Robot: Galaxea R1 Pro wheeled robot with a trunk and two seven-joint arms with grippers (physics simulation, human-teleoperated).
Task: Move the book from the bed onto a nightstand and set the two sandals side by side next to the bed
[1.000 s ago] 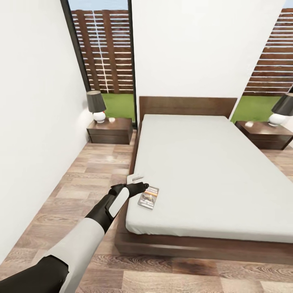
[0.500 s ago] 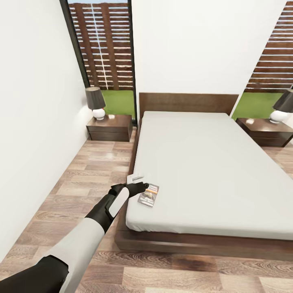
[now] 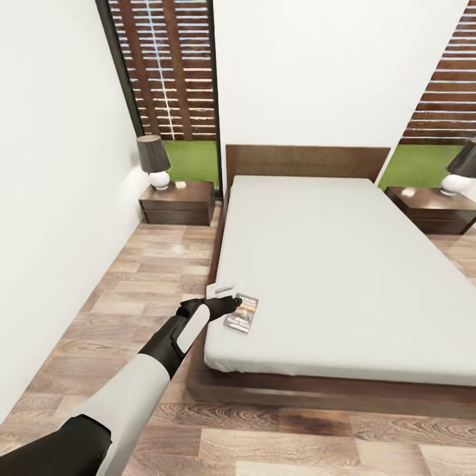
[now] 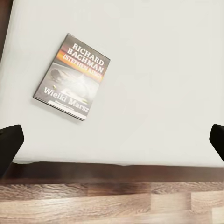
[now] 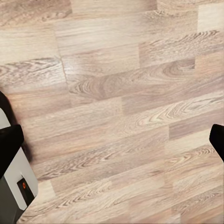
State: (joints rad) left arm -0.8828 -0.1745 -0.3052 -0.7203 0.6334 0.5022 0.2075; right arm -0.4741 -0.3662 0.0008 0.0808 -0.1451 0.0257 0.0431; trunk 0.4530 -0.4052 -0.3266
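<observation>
The bed [image 3: 344, 277] stretches away ahead of the left gripper [image 3: 228, 303], mattress bare but for the book [image 3: 241, 313] — flat near its edge, just beyond the spread-apart fingertips [image 4: 9, 144]. The right gripper [image 5: 112, 140] — fingers wide — hangs over plank floor [image 5: 121, 107].

Two lamps [image 3: 154, 160] [image 3: 461, 168] with dark shades and white bases, slatted fence [image 3: 168, 69] and grass [image 3: 192, 162] through windows, plank floor [image 3: 152, 264]

Grey book [image 4: 72, 77] w/ orange band, lt grey mattress [image 3: 344, 264], brown plank floor [image 5: 121, 107]
</observation>
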